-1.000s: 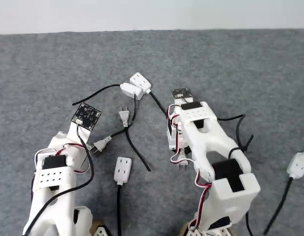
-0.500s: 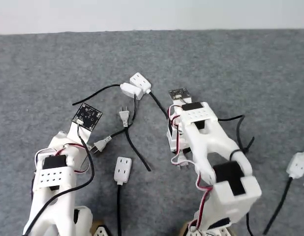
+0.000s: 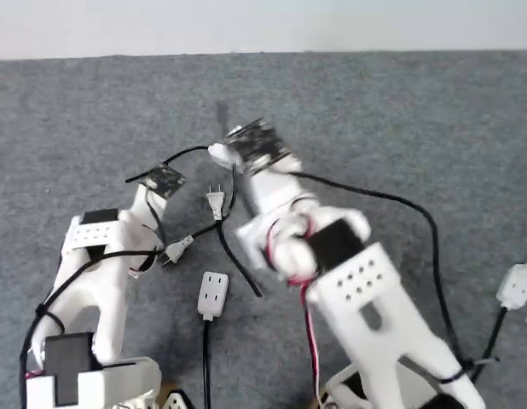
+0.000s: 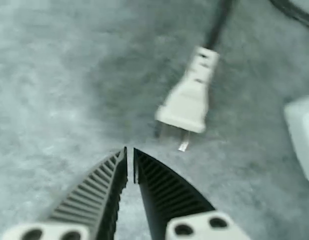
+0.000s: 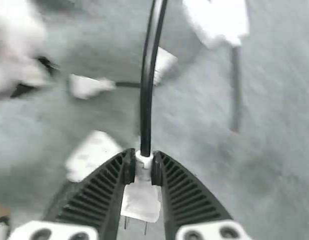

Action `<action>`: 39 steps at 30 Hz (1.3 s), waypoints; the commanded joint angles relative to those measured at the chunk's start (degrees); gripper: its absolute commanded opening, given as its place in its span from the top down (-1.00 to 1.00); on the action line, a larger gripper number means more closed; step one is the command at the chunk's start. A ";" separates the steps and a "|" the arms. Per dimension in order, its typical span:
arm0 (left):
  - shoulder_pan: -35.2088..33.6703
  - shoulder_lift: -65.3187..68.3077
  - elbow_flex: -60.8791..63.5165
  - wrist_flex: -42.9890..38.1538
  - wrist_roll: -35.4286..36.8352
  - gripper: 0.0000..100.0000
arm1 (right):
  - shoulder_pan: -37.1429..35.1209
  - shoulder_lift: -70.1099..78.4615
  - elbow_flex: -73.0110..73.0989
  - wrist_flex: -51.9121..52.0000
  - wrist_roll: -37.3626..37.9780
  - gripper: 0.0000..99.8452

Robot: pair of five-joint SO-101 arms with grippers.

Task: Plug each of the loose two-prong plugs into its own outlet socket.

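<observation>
The right gripper [image 5: 142, 161] pinches a white plug [image 5: 141, 200] with a black cord. The left gripper [image 4: 129, 156] hangs with fingers pressed together, a loose plug [image 4: 187, 102] just off its tips. Grey carpet [image 3: 417, 128] runs to a pale wall [image 3: 263, 25] at twelve o'clock. An outlet socket [image 3: 212, 294] lies at six o'clock from another plug [image 3: 215, 201].

We've got a grey felt table [image 3: 434, 119] here, with an upper plug [image 3: 215, 202], a lower plug [image 3: 173, 252] and a socket [image 3: 212, 295] lying on it.
</observation>
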 commanded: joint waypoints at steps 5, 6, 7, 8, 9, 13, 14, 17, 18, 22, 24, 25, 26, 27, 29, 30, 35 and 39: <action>3.25 -11.25 8.04 -2.90 -6.51 0.97 | -11.03 2.15 -0.62 -8.22 -6.51 0.98; 3.87 -13.63 10.33 -4.13 -6.68 0.98 | -11.47 2.86 -0.26 -8.92 -6.59 0.98; 4.13 -16.00 12.35 -5.01 -7.21 0.98 | -11.47 3.56 0.00 -9.54 -6.59 0.98; 4.13 -18.37 14.11 -5.45 -8.00 0.98 | -11.30 4.00 0.35 -10.07 -6.59 0.98; 4.22 -20.84 15.87 -5.54 -8.70 0.98 | -10.68 4.44 0.62 -10.59 -6.59 0.98; 4.57 -26.99 20.18 -5.71 -10.46 0.98 | -9.80 5.41 1.05 -11.30 -6.59 0.98; 4.66 -27.52 20.53 -5.71 -10.64 0.98 | -9.80 5.32 1.49 -11.56 -6.59 0.98; 4.66 -27.69 20.88 -6.24 -10.64 0.98 | -9.45 5.41 1.85 -12.79 -8.62 0.98; 4.66 -27.69 20.88 -6.33 -10.55 0.98 | -9.45 5.41 1.85 -12.79 -8.53 0.98; 4.13 -27.69 20.70 -8.35 -8.62 0.98 | -9.36 5.41 2.64 -12.79 -8.79 0.98; 2.81 -27.69 20.88 -11.87 -2.99 0.98 | -9.36 5.41 4.22 -13.05 -8.70 0.98; 1.23 -27.78 20.79 -13.36 -0.35 0.98 | -9.36 5.41 5.19 -13.23 -8.88 0.98; -0.44 -27.96 20.62 -14.86 2.11 0.98 | -9.19 5.41 6.24 -13.85 -8.97 0.98; -1.85 -28.04 20.53 -16.09 4.75 0.97 | -8.66 5.41 7.65 -15.16 -9.49 0.98; -4.04 -28.04 20.44 -18.99 10.55 0.97 | -7.08 5.41 10.90 -19.65 -12.75 0.98; -5.01 -28.04 20.26 -20.57 12.84 0.97 | -6.29 5.41 12.84 -22.02 -14.15 0.98; -6.95 -27.69 19.82 -21.98 14.24 0.97 | -5.41 5.41 17.93 -28.26 -15.65 0.98; -6.51 -27.69 19.91 -22.07 14.15 0.97 | -5.32 5.58 18.99 -28.97 -16.79 0.98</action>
